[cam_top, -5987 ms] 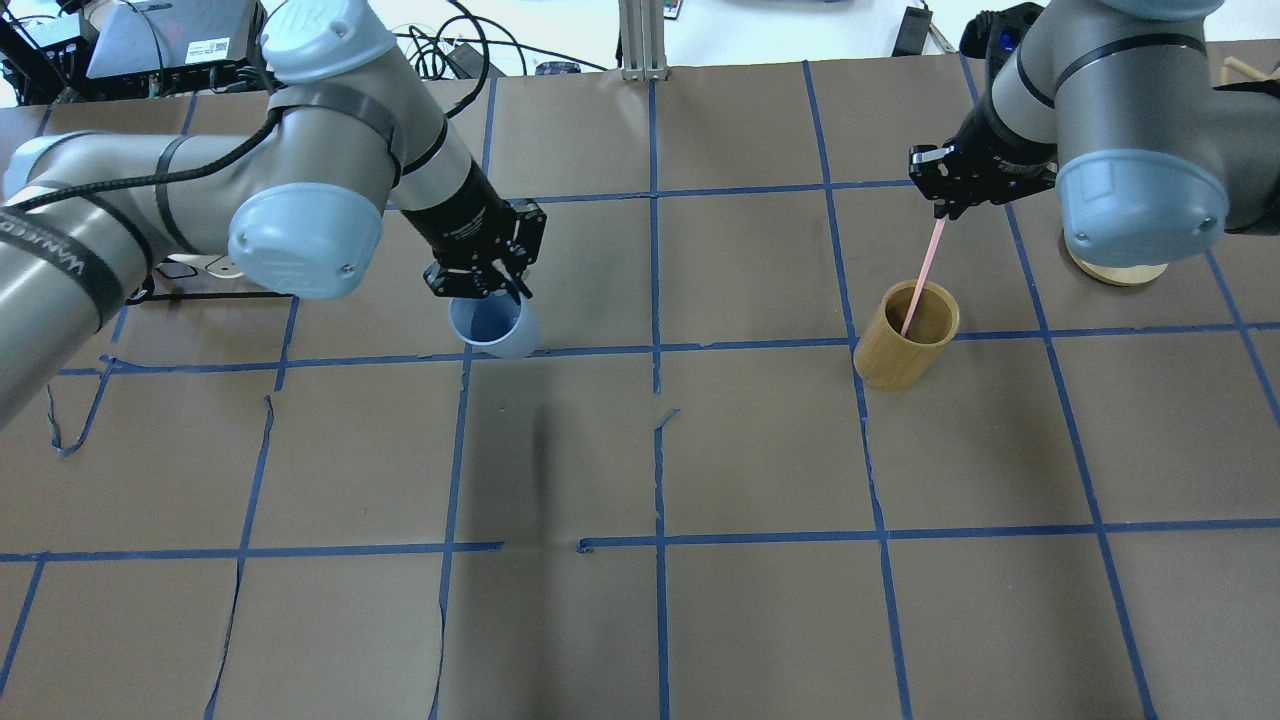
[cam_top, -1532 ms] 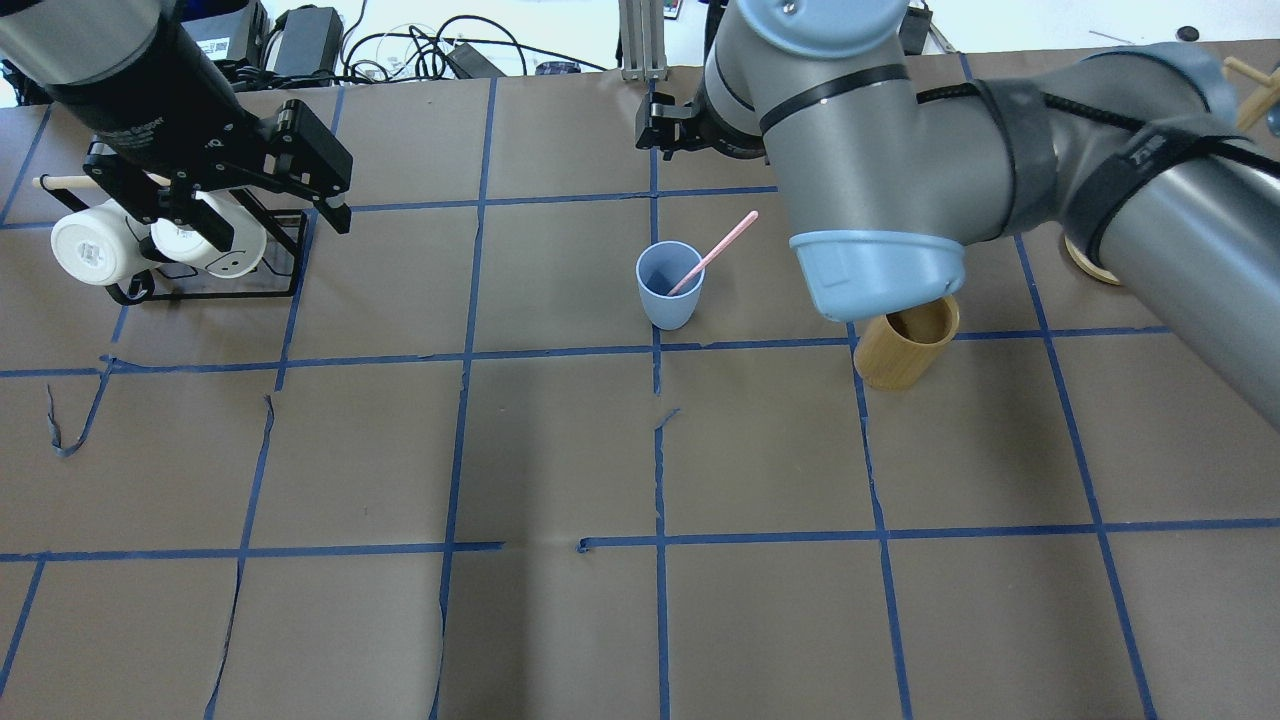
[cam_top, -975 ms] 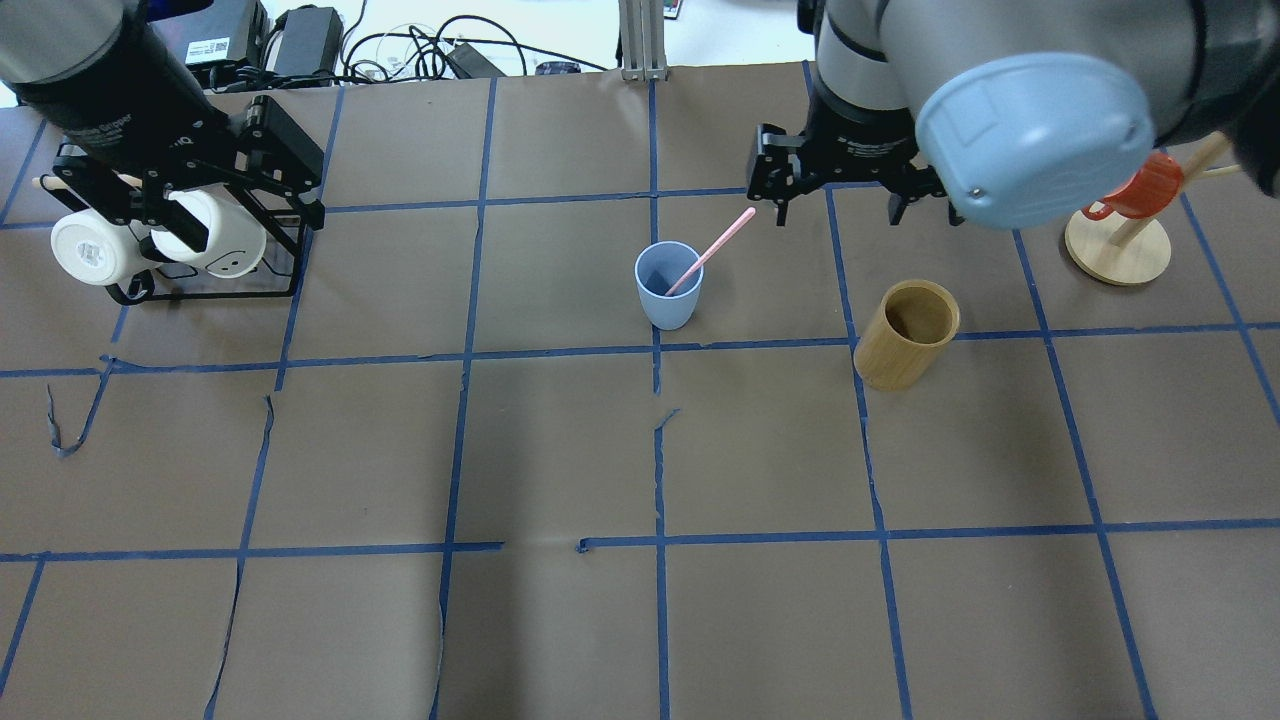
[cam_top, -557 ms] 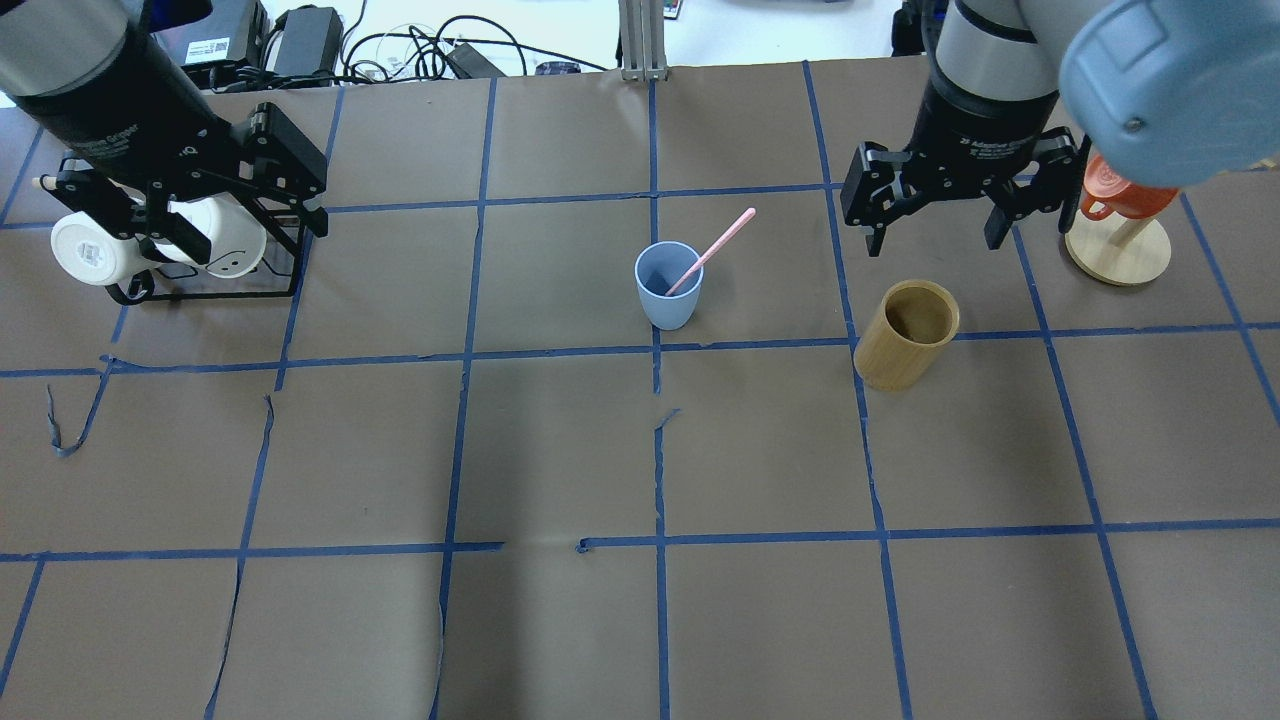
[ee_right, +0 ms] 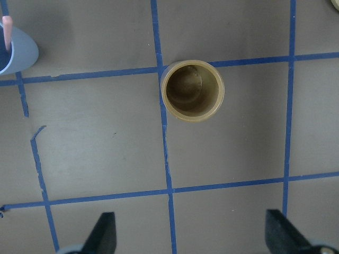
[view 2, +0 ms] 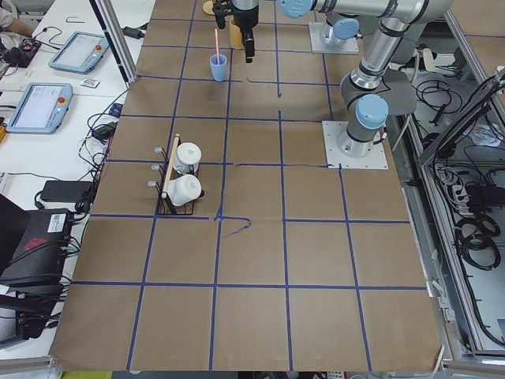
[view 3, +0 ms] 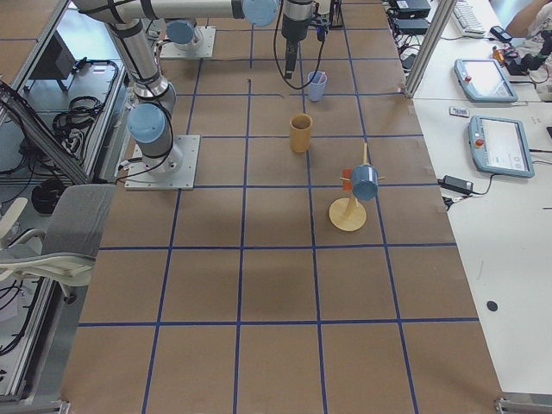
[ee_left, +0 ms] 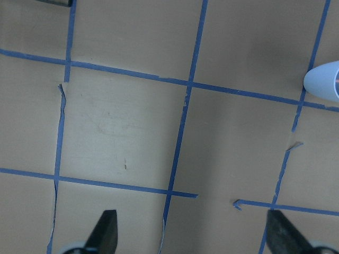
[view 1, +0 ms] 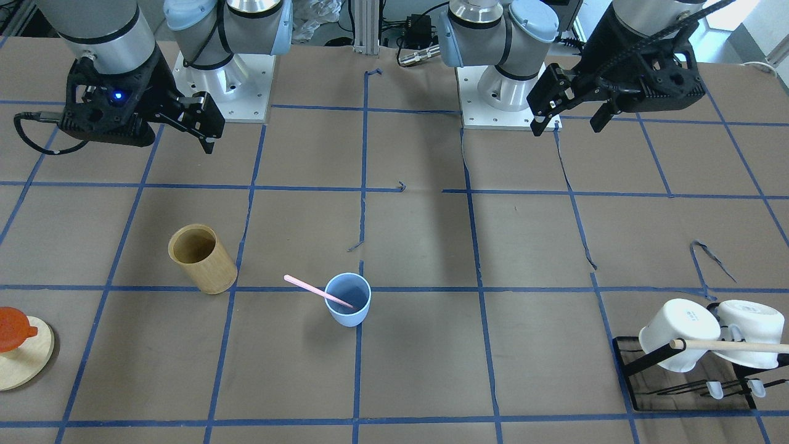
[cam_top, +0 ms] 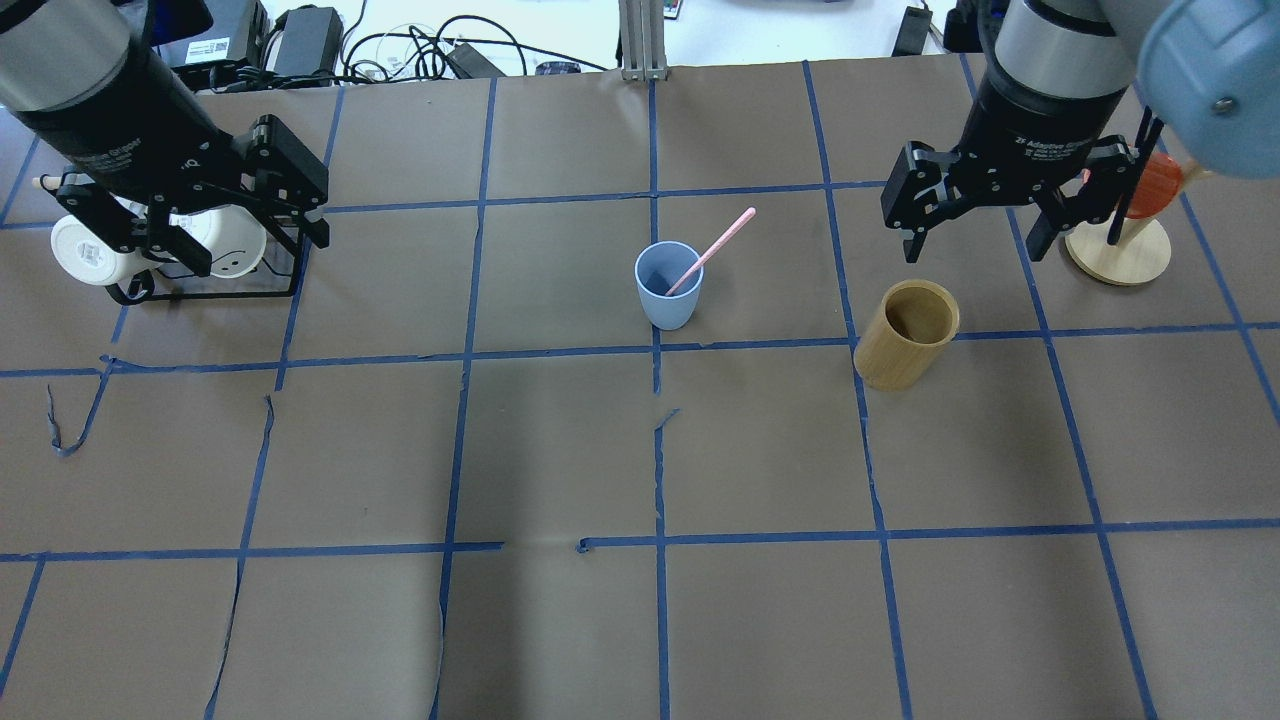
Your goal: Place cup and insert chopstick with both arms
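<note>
Leaning against the rim of the cup (cam_top: 667, 297) at frame centre, the chopstick (cam_top: 715, 248) could tip it if nudged; left hand (view 1: 567, 124) and right hand (cam_top: 978, 245) hang wide, empty.

The overhead camera sits behind the arms and looks forward and down on the table (cam_top: 760, 620), with the cup (cam_top: 668, 290) just above mid-frame. The front camera faces back from across the table, steeply down, so the arm bases (view 1: 222, 92) lie beyond the cup. Both side cameras stand far off at the table's ends, and the cup shows small. Each wrist camera looks straight down from closer in. The left one catches the cup at its right border, the right one at its left border, beside the centred wooden holder (ee_right: 192, 90).
</note>
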{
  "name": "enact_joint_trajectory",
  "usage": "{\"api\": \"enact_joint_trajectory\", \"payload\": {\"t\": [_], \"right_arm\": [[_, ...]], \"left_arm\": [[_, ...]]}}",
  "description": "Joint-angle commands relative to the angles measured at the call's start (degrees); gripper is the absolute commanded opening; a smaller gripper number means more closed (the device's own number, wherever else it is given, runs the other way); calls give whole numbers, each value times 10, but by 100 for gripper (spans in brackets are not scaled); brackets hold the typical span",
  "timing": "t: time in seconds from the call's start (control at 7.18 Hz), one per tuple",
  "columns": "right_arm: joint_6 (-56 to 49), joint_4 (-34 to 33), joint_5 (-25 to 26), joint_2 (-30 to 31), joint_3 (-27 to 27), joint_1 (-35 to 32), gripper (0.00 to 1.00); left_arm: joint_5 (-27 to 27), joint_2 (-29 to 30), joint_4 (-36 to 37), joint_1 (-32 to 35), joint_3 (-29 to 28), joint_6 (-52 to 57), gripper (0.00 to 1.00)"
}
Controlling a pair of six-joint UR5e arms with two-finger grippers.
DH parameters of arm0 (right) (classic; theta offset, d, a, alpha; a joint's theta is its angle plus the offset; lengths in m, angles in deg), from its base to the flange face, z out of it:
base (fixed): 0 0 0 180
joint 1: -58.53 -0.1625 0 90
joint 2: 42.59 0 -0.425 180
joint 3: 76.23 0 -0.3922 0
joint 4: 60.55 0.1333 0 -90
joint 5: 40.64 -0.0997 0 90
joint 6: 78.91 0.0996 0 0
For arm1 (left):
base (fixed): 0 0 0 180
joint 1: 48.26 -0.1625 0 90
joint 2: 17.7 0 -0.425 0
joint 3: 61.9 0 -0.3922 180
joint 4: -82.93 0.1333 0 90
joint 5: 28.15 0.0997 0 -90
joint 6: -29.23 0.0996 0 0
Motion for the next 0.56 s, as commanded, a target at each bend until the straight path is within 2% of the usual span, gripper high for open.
{"api": "enact_joint_trajectory", "payload": {"t": [0.0, 0.42], "right_arm": [[1, 4, -8, 3, 0, 3, 100], [14, 4, -19, 3, 0, 3, 100]], "left_arm": [[0, -1, 0, 0, 0, 0, 100], [0, -1, -1, 0, 1, 0, 100]]}}
